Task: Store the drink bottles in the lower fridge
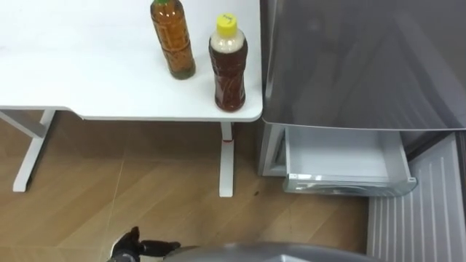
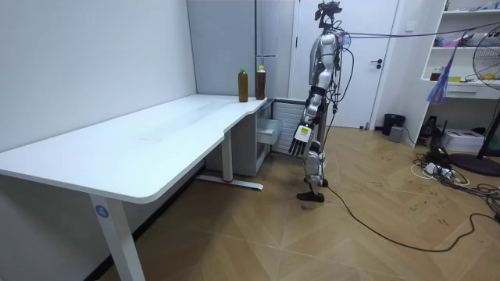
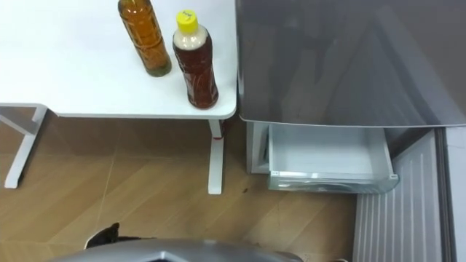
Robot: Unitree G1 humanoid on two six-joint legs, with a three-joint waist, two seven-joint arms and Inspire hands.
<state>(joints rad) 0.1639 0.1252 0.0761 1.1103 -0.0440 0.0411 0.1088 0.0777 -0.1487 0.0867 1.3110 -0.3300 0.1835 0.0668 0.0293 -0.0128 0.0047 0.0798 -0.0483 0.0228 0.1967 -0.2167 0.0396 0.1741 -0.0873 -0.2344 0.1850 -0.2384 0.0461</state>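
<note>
Two drink bottles stand upright at the right end of the white table (image 1: 87, 80). One is a tall amber bottle with a green cap (image 1: 172, 38). The other is a darker bottle with a yellow cap (image 1: 228, 65), close to the table's corner. To their right is the grey fridge (image 1: 364, 58), whose lower drawer (image 1: 342, 156) is pulled out and has nothing in it. My left hand (image 1: 135, 246) hangs low at my side, fingers relaxed, holding nothing. In the room view I stand upright before the fridge drawer (image 2: 269, 131), with my left hand (image 2: 301, 139) down by my thigh.
A ribbed white door panel (image 1: 422, 211) stands open to the right of the drawer. The table's white leg (image 1: 226, 160) stands beneath the bottles' end of the table. Wooden floor (image 1: 145, 196) lies in front of me.
</note>
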